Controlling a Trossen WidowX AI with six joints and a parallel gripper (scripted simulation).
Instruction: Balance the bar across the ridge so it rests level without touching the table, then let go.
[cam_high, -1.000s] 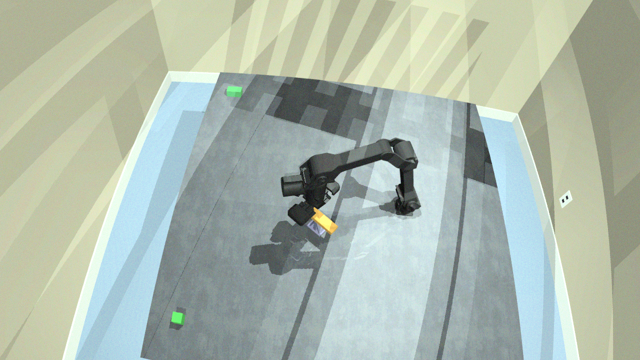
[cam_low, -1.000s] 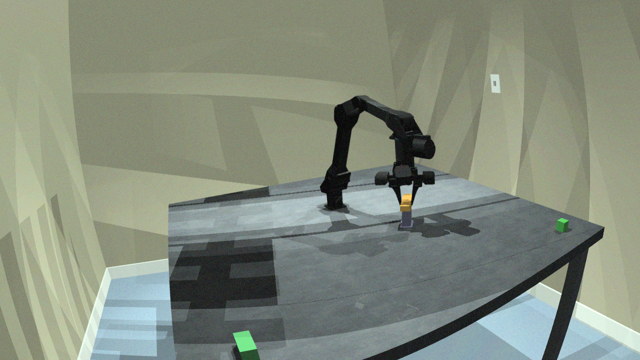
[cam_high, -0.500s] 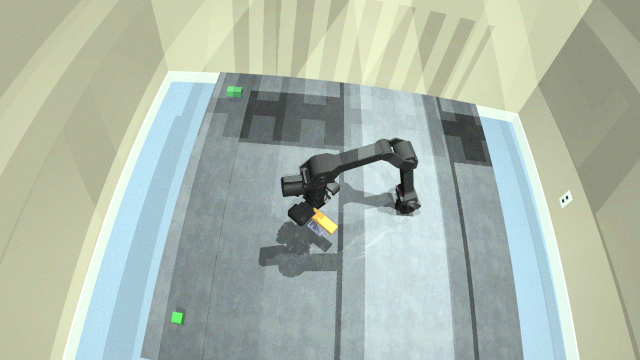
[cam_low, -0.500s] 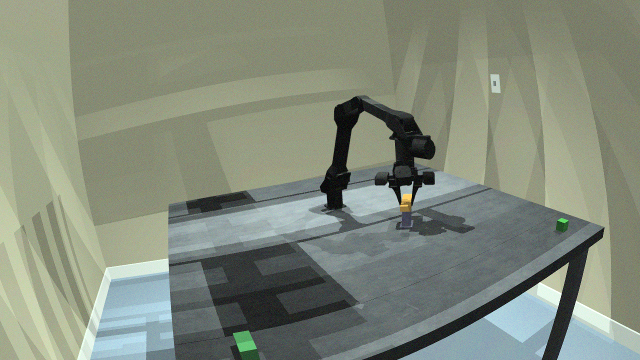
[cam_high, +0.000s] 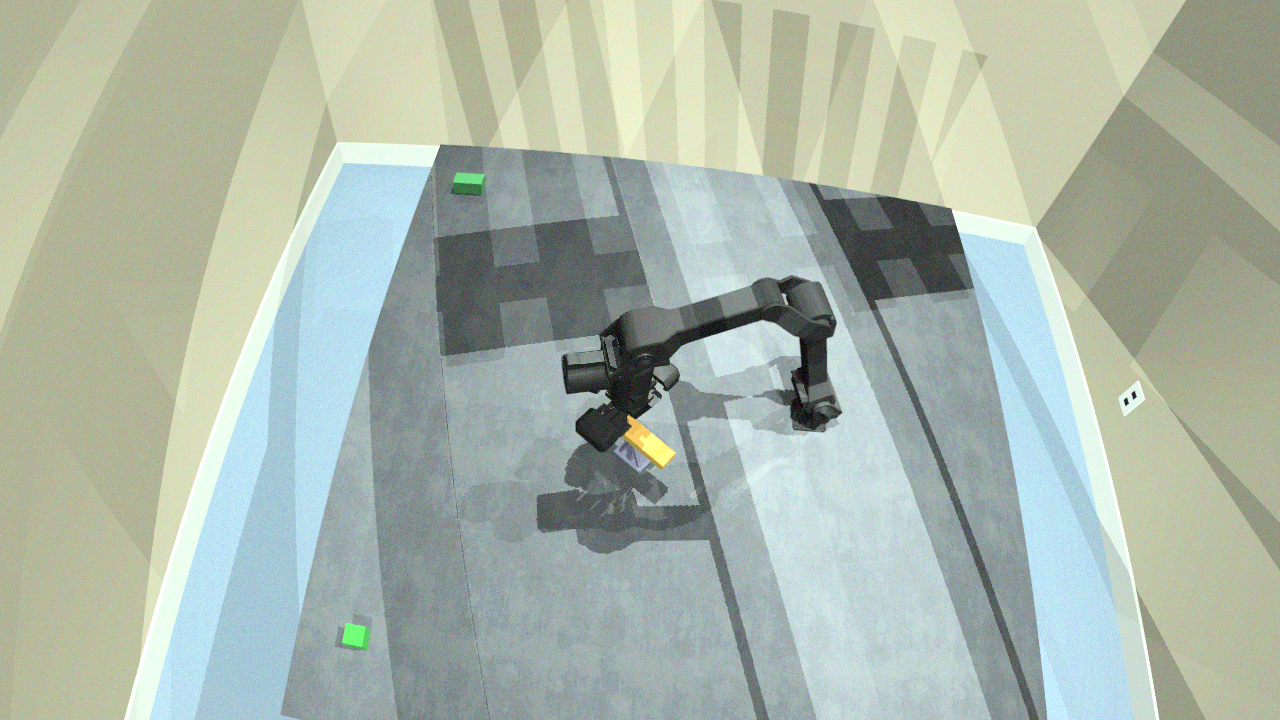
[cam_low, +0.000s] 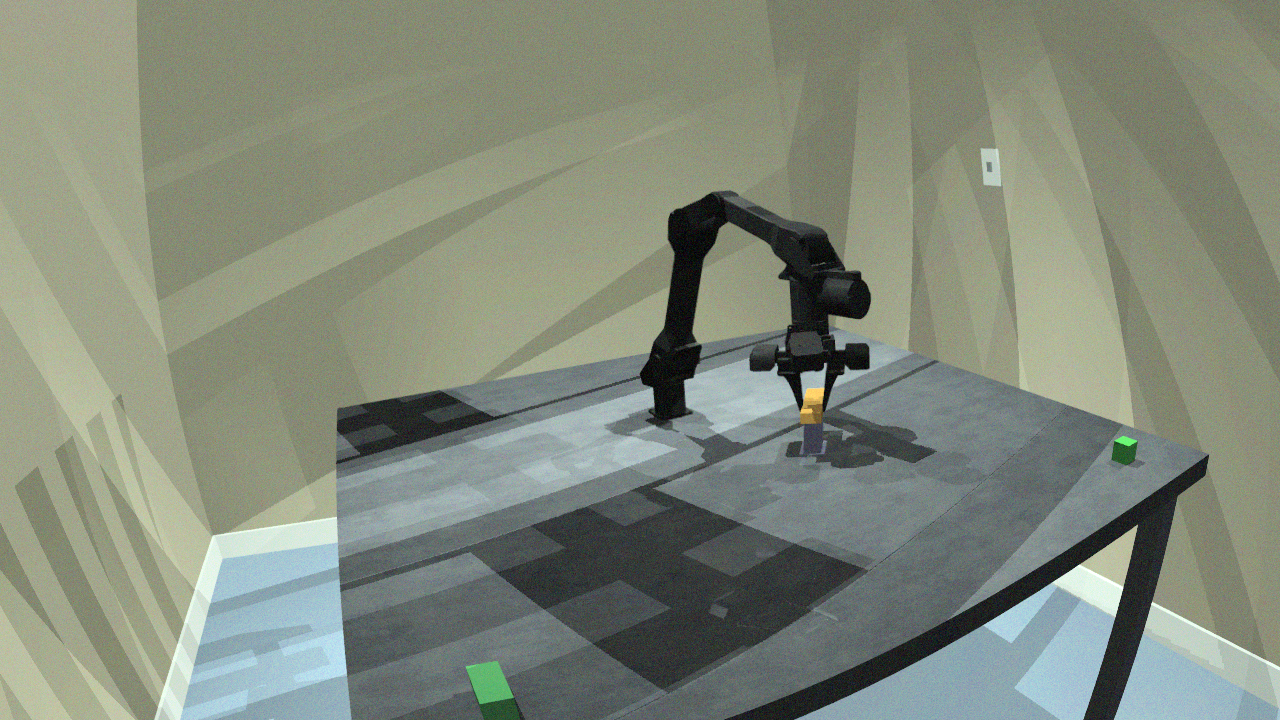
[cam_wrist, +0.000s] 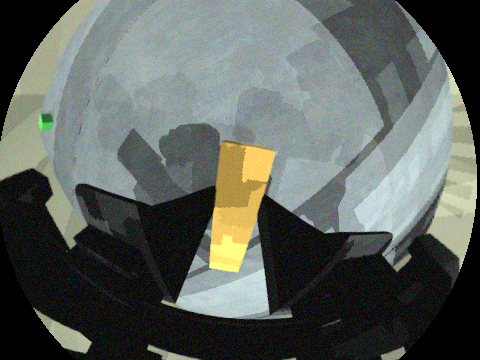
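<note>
The yellow-orange bar (cam_high: 651, 444) (cam_low: 810, 414) (cam_wrist: 235, 215) lies between the fingertips of my gripper (cam_low: 812, 404) (cam_wrist: 238, 195), which is shut on it. The bar is off the table and lies over the purple-grey ridge (cam_high: 631, 454) (cam_low: 812, 437), which stands on the table (cam_high: 572, 626) (cam_low: 554, 573). In the exterior view the bar's underside meets the ridge's top; whether it bears weight there I cannot tell. The bar looks about level. In the wrist view the bar hides the ridge.
A green block (cam_high: 468, 183) (cam_low: 489, 685) lies near one table corner. A green cube (cam_high: 355, 635) (cam_low: 1124, 449) (cam_wrist: 46, 121) lies near another corner. The arm's base (cam_high: 814, 413) (cam_low: 669, 398) stands on the table, on the other side of the ridge from the cube. Broad shadows cross the table.
</note>
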